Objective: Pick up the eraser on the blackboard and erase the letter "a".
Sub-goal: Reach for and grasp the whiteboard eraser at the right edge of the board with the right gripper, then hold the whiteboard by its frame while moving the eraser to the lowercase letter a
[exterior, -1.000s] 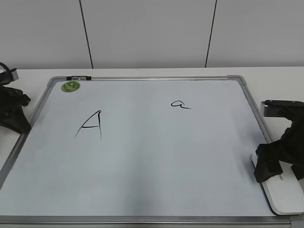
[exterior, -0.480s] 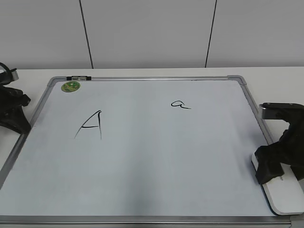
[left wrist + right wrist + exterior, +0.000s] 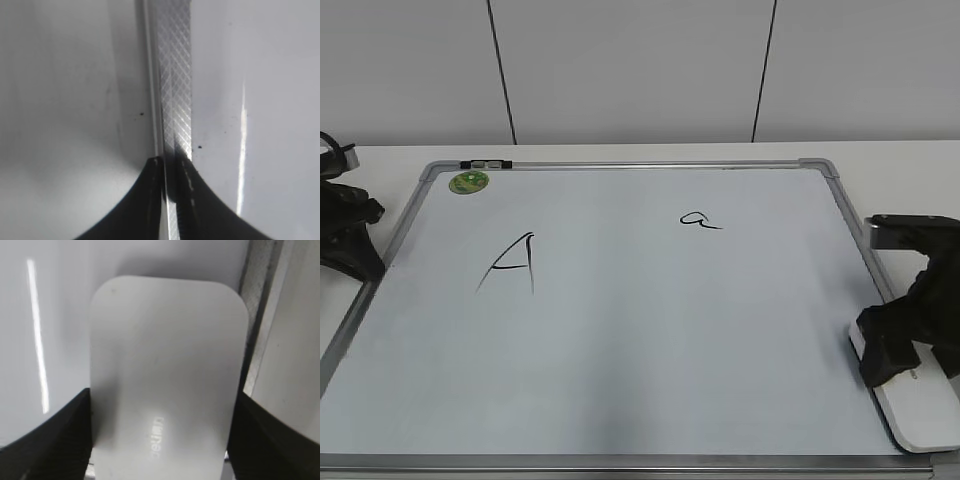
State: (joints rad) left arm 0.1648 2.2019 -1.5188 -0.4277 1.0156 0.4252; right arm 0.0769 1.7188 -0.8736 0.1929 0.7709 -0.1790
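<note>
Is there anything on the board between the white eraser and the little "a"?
No. The exterior view shows only bare board between the eraser and the little "a".

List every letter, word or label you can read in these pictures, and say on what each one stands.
"A": large black capital on the blackboard.
"a": small black letter "a" on the same board.
Grey lettering on the eraser: too blurred to read.
Green sticker: print too small to read.

The blackboard had a smooth, glossy white face that caught streaks of light, edged by a silver metal frame with a fine crosshatched texture. The eraser looked like smooth, matt white plastic with faint grey lettering.
</note>
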